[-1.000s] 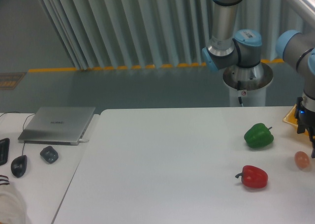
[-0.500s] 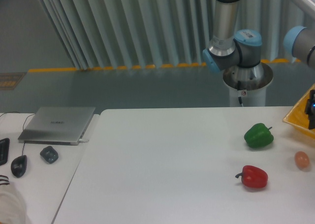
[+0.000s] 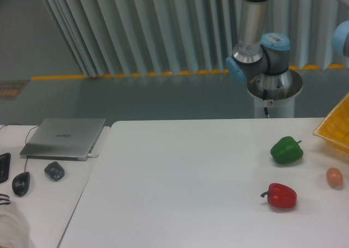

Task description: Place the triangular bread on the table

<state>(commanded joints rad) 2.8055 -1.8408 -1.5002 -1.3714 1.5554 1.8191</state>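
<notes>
The triangular bread does not show anywhere in this view. The big white table (image 3: 180, 182) fills the lower part of the camera view. Only the arm's base and its blue-capped joints (image 3: 259, 57) are visible behind the table's far edge, plus one joint at the right border (image 3: 343, 38). The gripper is out of the frame past the right edge, so its state is not visible.
A green bell pepper (image 3: 287, 150) and a red bell pepper (image 3: 282, 195) lie at the table's right side, with a small pinkish-orange egg-shaped thing (image 3: 334, 176) to the right of them. A yellow basket (image 3: 336, 128) pokes in at the right edge. A laptop (image 3: 64, 137) and a mouse (image 3: 20, 183) sit on the left desk.
The gripper, seen a second ago at the right edge over the yellow basket, has moved right and out of the frame. The peppers and egg-shaped thing have stayed put.
</notes>
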